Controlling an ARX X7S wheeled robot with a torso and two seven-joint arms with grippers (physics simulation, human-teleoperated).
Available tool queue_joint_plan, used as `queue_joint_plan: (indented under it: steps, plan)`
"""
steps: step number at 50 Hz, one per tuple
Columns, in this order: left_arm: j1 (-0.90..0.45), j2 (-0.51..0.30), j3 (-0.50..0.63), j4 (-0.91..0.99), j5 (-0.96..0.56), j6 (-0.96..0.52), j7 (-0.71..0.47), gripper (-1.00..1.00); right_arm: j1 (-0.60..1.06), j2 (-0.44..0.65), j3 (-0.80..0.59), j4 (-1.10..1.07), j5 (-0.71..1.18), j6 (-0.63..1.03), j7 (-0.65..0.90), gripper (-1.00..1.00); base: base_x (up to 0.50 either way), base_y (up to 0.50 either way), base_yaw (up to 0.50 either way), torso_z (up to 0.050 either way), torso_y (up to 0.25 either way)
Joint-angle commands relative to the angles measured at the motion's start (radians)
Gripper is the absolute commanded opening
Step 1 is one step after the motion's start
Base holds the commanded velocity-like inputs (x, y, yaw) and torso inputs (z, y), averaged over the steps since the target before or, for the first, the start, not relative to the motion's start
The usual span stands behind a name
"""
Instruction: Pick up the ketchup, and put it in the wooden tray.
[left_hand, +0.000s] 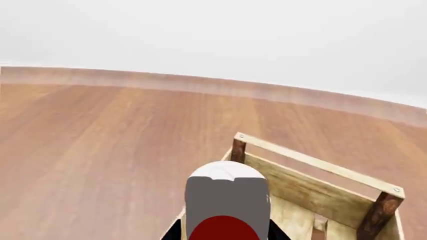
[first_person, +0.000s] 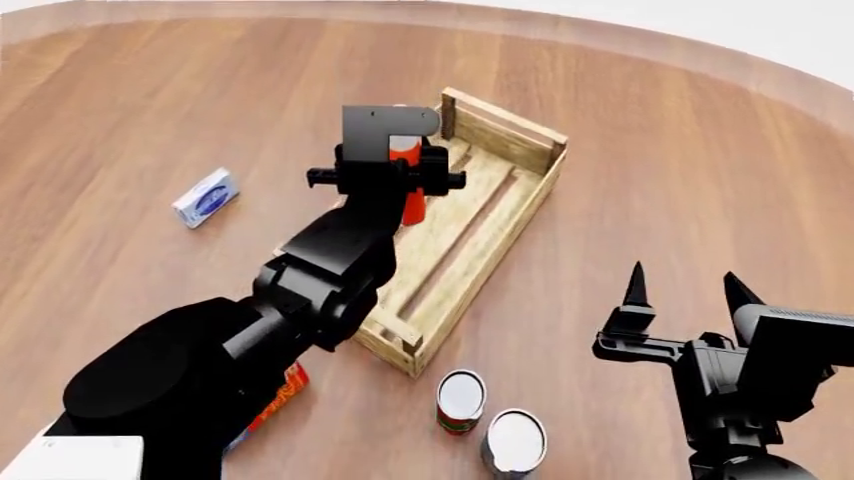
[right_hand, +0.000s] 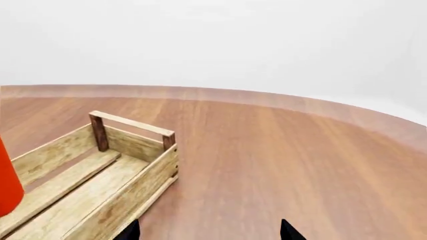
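Note:
The ketchup (first_person: 414, 203), an orange-red bottle, is held upright by my left gripper (first_person: 398, 178), which is shut on it. It hangs over the left side of the wooden tray (first_person: 514, 218), a pale slatted crate; whether it touches the floor I cannot tell. In the left wrist view its white cap (left_hand: 227, 197) fills the space between the black fingers (left_hand: 175, 232), with a tray corner (left_hand: 319, 192) just beyond. The right wrist view has the bottle's red side (right_hand: 7, 185) above the tray slats (right_hand: 80, 187). My right gripper (first_person: 683, 280) stands open over bare table, right of the tray.
A small blue-and-white box (first_person: 206, 196) lies on the brown tabletop (first_person: 667, 150) left of the tray. Two cans (first_person: 461, 400) (first_person: 515, 440) stand near the tray's front end. A red-and-orange box (first_person: 276, 398) lies partly under my left arm.

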Motion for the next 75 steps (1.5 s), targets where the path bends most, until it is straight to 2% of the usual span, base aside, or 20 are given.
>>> queue_joint_plan:
  steps: [1, 19, 38, 39, 69, 75]
  plan:
    - [-0.013, 0.000, -0.005, 0.003, -0.005, 0.013, 0.004, -1.00, 0.000, 0.001, -0.001, 0.000, 0.002, -0.001, 0.003, 1.00, 0.00, 0.00, 0.00, 0.000, -0.193]
    - [-0.013, 0.000, -0.005, 0.006, 0.006, 0.018, 0.004, -1.00, 0.000, 0.002, -0.001, 0.002, 0.006, -0.005, 0.006, 1.00, 0.00, 0.00, 0.00, 0.000, -0.185]
    - [0.002, 0.000, -0.011, 0.002, 0.051, 0.003, -0.017, -1.00, -0.002, -0.001, 0.000, 0.005, 0.008, -0.017, 0.010, 1.00, 0.00, 0.00, 0.00, 0.000, -0.013]
    - [0.002, 0.000, -0.010, 0.000, 0.051, 0.000, -0.018, 1.00, -0.002, -0.001, 0.000, 0.005, 0.008, -0.018, 0.010, 1.00, 0.00, 0.00, 0.00, 0.000, 0.000]
    - [-0.007, 0.000, -0.011, -0.002, 0.052, -0.017, -0.008, 1.00, -0.004, 0.002, -0.003, 0.011, 0.018, -0.040, -0.002, 1.00, 0.00, 0.00, 0.00, 0.000, 0.000]
    - [-0.009, 0.000, -0.011, -0.003, 0.050, -0.023, -0.001, 1.00, -0.004, 0.003, -0.005, 0.013, 0.018, -0.045, -0.005, 1.00, 0.00, 0.00, 0.00, -0.019, 0.180]
